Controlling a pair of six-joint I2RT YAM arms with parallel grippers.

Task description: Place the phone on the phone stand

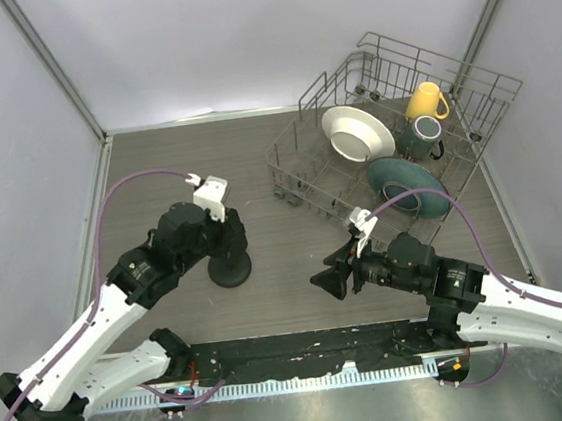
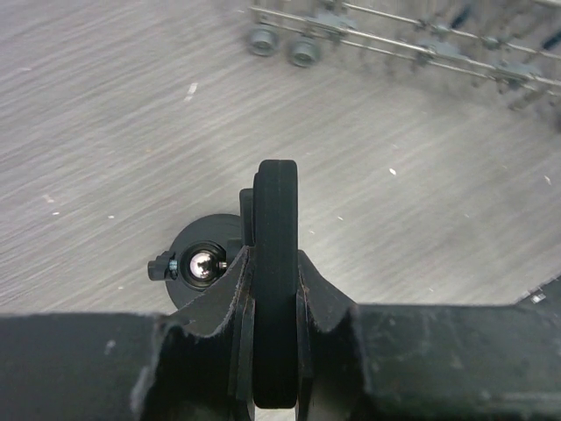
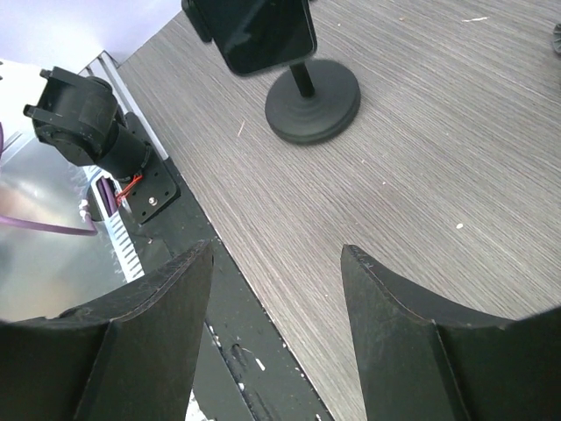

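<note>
1. The left gripper [image 2: 277, 294] is closed on the phone [image 2: 278, 210], pinching it edge-up between its fingers [image 2: 223, 317].
2. The phone is at the top of the stand [image 3: 313, 103], over the stem and round base. Whether it rests in the cradle cannot be told.
3. The left arm reaches in from the near-left corner, elbow bent, with its wrist over the stand.
4. The right gripper [image 3: 276, 298] has its jaws spread wide, with nothing between them. It hovers well above the table [image 1: 276, 161], pointing left at the stand.
5. The right arm is stretched in from the near-right corner.
6. A wire dish rack [image 1: 296, 159] stands at the far right.
</note>
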